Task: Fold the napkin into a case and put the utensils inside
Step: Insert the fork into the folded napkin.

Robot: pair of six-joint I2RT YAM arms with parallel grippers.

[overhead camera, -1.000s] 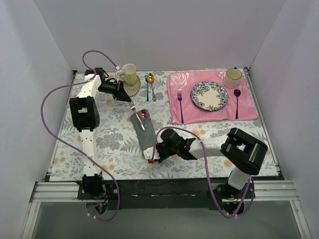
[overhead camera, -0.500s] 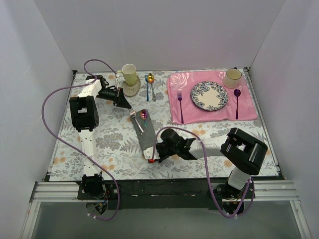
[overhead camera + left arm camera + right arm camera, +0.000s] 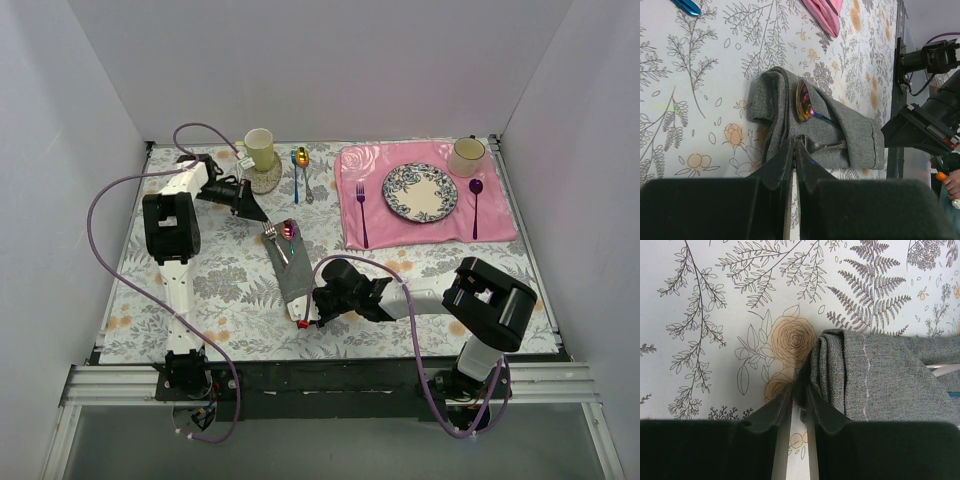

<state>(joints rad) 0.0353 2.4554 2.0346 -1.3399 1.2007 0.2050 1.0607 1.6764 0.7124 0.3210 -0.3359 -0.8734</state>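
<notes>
Nearest my arm bases, the right pincer [image 3: 799, 388] pinches the near folded corner of the napkin [image 3: 880, 375] against the counter [image 3: 200, 290]. The grey cloth, folded into a narrow case with its stitching showing, runs lengthwise away towards the far left. At its far mouth the spoon [image 3: 803, 101] shows its gold-purple bowl and part of its handle. Just beside it the left pincer [image 3: 793, 146], pressed together on the fork [image 3: 820, 145] by its tines, has the handle lined along the case, so I judge the push goes straight down that axis.

Plain white walls [image 3: 320, 70] close round the table [image 3: 230, 290] on three sides; its floral-printed top is evenly lit, with a black rail [image 3: 330, 385] along its near edge.
</notes>
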